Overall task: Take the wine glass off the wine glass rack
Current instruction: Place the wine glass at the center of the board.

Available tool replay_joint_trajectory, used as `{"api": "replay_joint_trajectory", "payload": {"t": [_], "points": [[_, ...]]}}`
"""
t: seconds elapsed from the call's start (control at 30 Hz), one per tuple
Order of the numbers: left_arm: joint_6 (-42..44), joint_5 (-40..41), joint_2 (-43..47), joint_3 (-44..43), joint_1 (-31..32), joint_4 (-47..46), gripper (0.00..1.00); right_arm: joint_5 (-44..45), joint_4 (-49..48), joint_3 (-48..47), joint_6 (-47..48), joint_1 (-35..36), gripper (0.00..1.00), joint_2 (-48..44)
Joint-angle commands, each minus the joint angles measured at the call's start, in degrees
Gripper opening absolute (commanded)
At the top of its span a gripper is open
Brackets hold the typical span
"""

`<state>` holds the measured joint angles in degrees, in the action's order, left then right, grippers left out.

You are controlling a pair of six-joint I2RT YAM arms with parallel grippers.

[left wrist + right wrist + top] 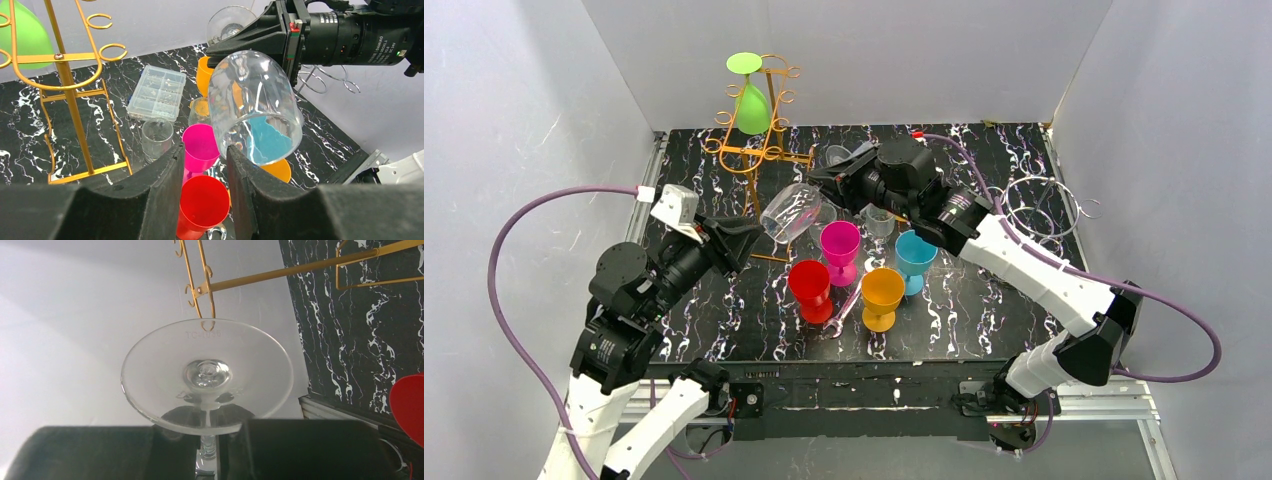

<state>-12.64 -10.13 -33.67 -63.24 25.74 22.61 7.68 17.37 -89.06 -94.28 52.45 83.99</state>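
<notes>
Clear, round-bowled glass wine glass (792,212) up in the air over the middle of the black, white-veined marble worktop (984,300), somewhat toward its left edge, tipped almost onto its side. Pinched at the thin stem by the right gripper (826,186), fingers (300,450) closed on it from both sides just behind the flat round foot. Bowl mouth aimed down and toward the left gripper (752,240). Apart from the gold wire wine glass rack (754,150) at the far left corner, with a lime-green plastic goblet (752,105) hanging there upside down. Left gripper fingers (165,190) spread, nothing between them, tips just under the bowl's rim; touching it or not, cannot tell. Upright toward the near edge, below the bowl: red goblet (810,285), magenta goblet (840,245), orange goblet (883,295), teal goblet (915,255).
</notes>
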Motion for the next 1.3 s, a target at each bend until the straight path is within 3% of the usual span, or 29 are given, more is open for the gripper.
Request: {"api": "replay_joint_trajectory", "payload": {"t": [0.0, 0.7, 1.13, 1.27], "points": [[-0.3, -1.3, -0.8, 0.6, 0.3, -3.1, 0.35, 2.7, -4.3, 0.1, -2.7, 0.8, 0.01, -1.0], [-3.8, -1.7, -5.0, 0.6, 0.5, -7.0, 0.19, 4.0, -6.9, 3.5, -6.5, 2.1, 0.01, -1.9], [-5.1, 2.3, -8.8, -0.5, 2.0, -7.8, 0.1, 5.8, -8.5, 5.2, -7.1, 2.4, 0.01, -2.3], [-6.6, 4.5, -10.2, -1.2, 2.8, -7.8, 0.01, 6.0, -10.0, 6.0, -6.8, 2.4, 0.01, -2.5]]}}
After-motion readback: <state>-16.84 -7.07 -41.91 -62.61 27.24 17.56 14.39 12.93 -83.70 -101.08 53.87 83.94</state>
